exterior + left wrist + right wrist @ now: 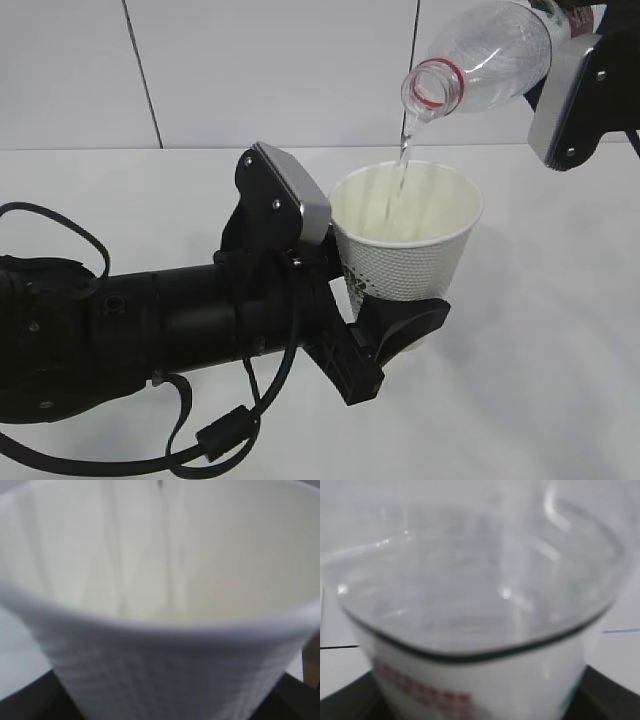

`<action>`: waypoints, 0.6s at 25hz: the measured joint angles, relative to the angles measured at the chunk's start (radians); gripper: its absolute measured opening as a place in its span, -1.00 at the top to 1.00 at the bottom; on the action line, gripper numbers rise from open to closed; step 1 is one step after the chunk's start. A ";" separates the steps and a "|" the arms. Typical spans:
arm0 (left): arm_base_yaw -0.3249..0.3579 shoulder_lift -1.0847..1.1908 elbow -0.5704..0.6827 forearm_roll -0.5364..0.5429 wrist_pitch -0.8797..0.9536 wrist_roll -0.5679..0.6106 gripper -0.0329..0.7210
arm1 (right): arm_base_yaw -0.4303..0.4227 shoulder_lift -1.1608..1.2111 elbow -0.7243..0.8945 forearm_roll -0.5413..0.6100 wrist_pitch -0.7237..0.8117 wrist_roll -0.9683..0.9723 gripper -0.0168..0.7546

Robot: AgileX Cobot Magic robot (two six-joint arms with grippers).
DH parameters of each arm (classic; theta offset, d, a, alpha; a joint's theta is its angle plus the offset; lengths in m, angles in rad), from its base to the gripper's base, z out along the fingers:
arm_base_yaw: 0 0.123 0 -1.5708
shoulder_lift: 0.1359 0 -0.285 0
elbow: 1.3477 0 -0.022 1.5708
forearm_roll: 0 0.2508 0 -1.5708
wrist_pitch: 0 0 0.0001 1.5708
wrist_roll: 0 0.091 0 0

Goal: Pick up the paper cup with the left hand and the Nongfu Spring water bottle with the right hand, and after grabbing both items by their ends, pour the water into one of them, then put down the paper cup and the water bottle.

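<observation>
Two arms up, both loaded. Left hand (385, 335) reaches in from the left edge, jaws clamped on the lower part of the paper cup (408, 240); cup stands upright above the fingers, mouth open upward, clear of the table (560, 380). Right hand (575, 95) at top right grips the Nongfu Spring water bottle (490, 60) around its body, bottle tilted with its red-ringed neck down-left, directly above the cup. Thin stream of water (402, 160) falls from the mouth into the cup.
</observation>
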 joint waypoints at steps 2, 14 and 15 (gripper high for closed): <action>0.000 0.000 0.000 0.000 0.000 0.000 -0.58 | 0.000 0.000 0.000 0.000 -0.002 0.000 -0.35; 0.000 0.000 0.000 0.000 0.000 0.000 -0.58 | 0.000 0.000 0.000 0.000 -0.002 -0.002 -0.35; 0.000 0.000 0.000 0.000 0.000 0.000 -0.58 | 0.000 0.000 0.000 0.000 -0.002 -0.002 -0.35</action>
